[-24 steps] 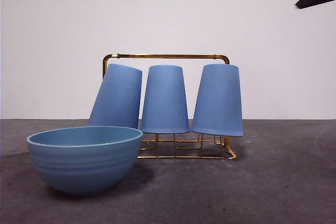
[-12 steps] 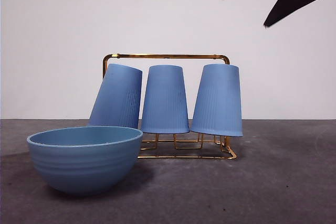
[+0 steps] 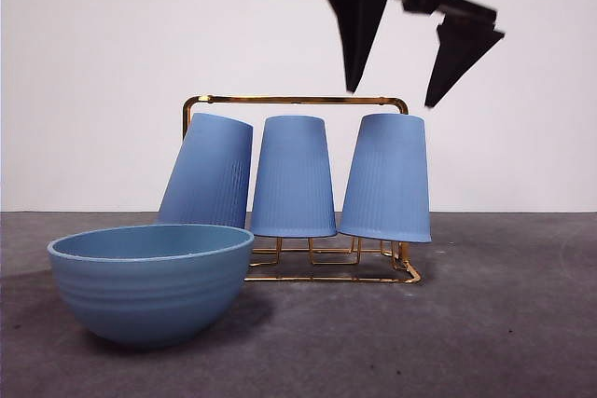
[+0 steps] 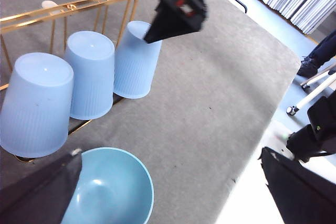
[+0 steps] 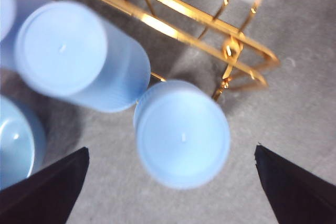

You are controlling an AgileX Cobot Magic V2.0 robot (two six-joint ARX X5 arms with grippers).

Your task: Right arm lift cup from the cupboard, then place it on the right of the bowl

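Fingers (image 3: 358, 39) spread wide, above cup (image 3: 386, 178)

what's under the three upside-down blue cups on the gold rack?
Gold wire rack base and peg bottoms show below the ribbed light-blue tumblers. Peg tops inside are covered. Open right pincer hovers above.

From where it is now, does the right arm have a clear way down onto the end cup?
Probably yes. The right tool hangs open directly above the cup, nothing between them; the neighbouring cup stands apart.
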